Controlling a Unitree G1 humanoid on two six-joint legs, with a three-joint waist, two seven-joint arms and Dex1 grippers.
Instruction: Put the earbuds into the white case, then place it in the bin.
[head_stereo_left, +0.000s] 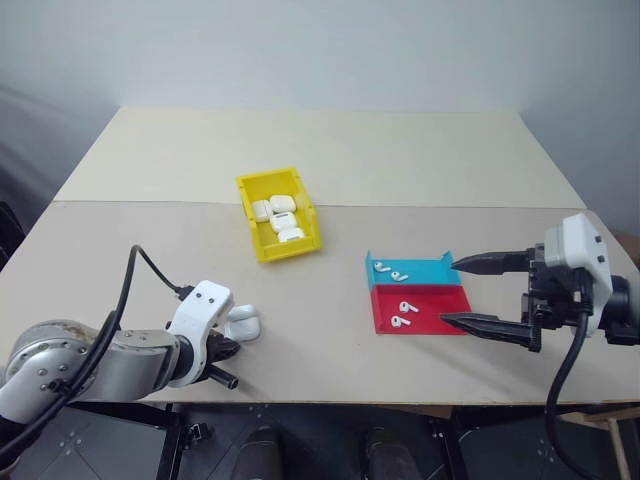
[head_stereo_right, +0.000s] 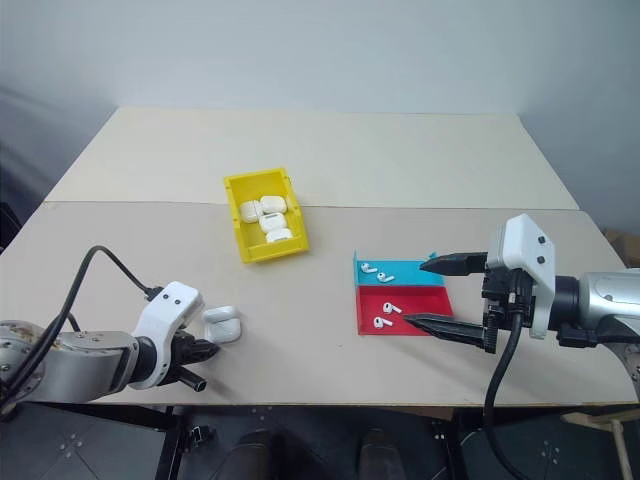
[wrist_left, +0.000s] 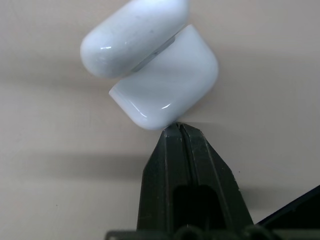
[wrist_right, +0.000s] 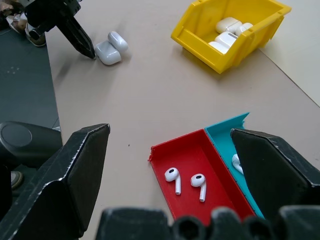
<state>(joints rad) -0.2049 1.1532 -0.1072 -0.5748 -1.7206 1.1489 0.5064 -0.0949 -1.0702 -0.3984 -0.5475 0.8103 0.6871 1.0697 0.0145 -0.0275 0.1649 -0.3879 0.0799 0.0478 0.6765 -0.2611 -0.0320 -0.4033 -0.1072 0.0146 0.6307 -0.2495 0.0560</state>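
Beside closed left jaws, white case (wrist_left: 150, 70)

White wrists, black tapered fingers (head_stereo_left: 490, 262)

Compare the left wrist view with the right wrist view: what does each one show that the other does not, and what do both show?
The left wrist view alone gives a close look at the shut left hand with its tips against the open white case.

The right wrist view alone shows the yellow bin holding cases, the red tray with two earbuds, the teal tray, and the open right hand.

Both show the open case, the left hand and the table.
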